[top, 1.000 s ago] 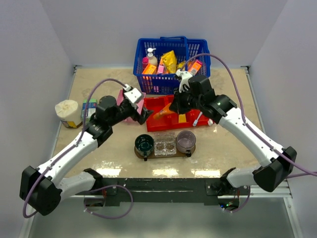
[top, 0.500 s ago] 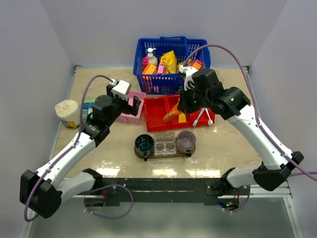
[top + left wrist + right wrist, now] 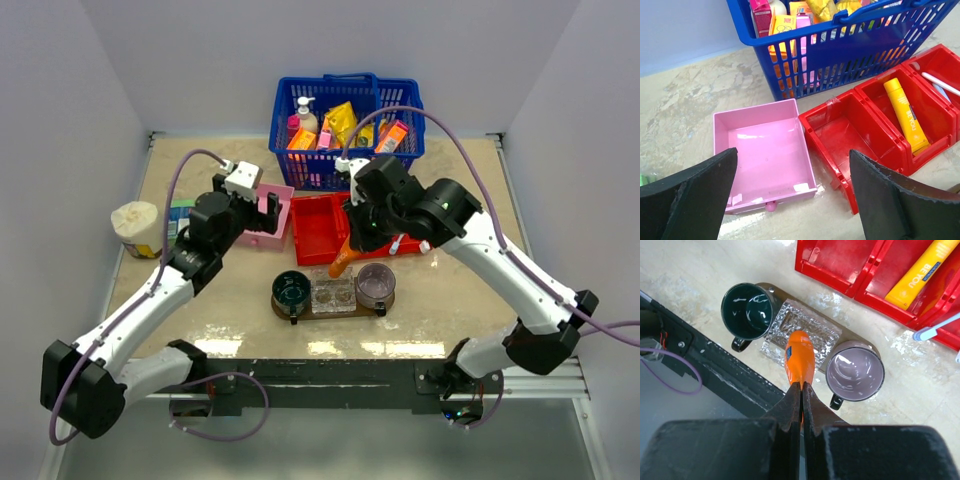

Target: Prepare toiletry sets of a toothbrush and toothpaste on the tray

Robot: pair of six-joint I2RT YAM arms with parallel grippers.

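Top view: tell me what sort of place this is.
Probably a robot test cell, not a bathroom: plain walls box in one table, the left arm and right arm are mounted at its near edge, and toiletries sit in a basket.

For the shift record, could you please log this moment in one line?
right hand: shut on toothpaste, over tray | left hand: open, empty, over pink box

Orange toothpaste: bright orange, sm dk patch on side. Yellow toothpaste: yellow-orange, white lettering. Tray: dk brown. Bin red; box pink; basket blue, slatted. Mugs: dk green, pale lilac. Dish btwn them: clear, crinkly sparkle. Toothbrush: white, blue head. Worktop: beige, marbled.
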